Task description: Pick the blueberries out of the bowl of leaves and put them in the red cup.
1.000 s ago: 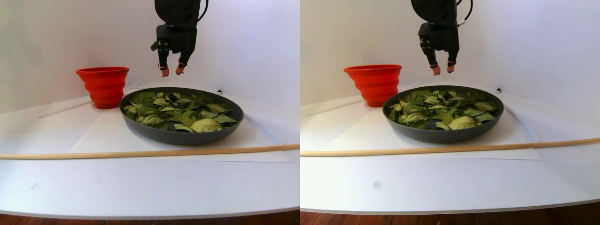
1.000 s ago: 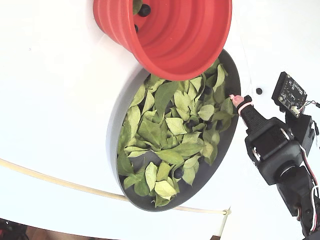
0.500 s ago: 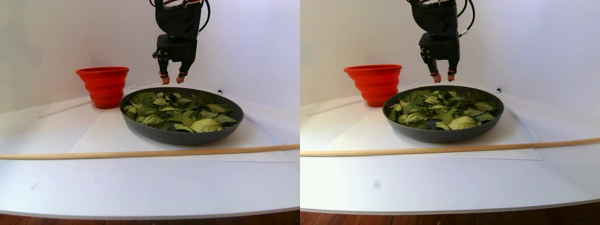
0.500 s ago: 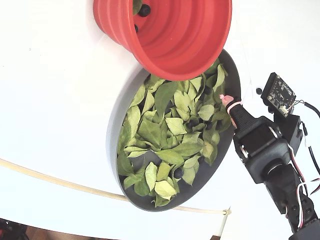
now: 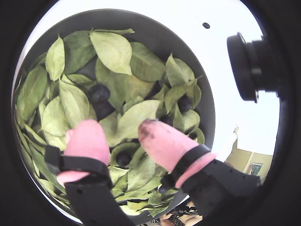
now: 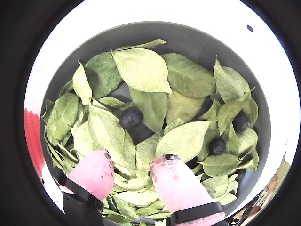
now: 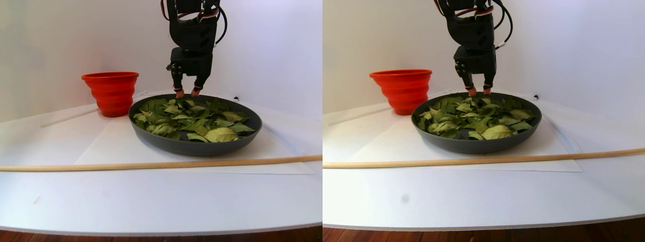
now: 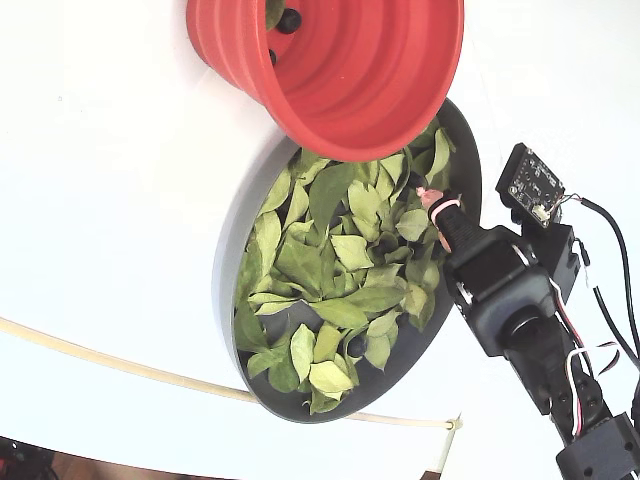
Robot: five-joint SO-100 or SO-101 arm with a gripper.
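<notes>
Comparing with a second ago, you have the gripper (image 7: 187, 93) a little lower: it hung not far above the bowl (image 7: 195, 146) then, and its pink fingertips (image 6: 96, 170) now sit just over the leaves (image 7: 194, 118) at the far side of the dish in the stereo pair view. In the fixed view the arm has also shifted in over the bowl rim (image 8: 226, 270); the gripper (image 8: 434, 197) that was outside the rim now lies above the leaves (image 8: 340, 270). Jaws are parted, nothing between them; both wrist views show a leaf-filled gap between the two pink pads.

Blueberries remain in the bowl: in a wrist view you see one (image 6: 130, 117) ahead of the fingertips among the leaves and two more (image 6: 217, 145) toward the right rim; a wrist view from the other camera shows one (image 5: 99, 93) beyond the left pad and another (image 5: 123, 159) low between the pads. The red cup (image 7: 111, 93) stands left of the bowl, unmoved, and the fixed view shows dark berries (image 8: 288, 20) already in it. The wooden rod (image 7: 151, 165) lies unchanged in front of the bowl.
</notes>
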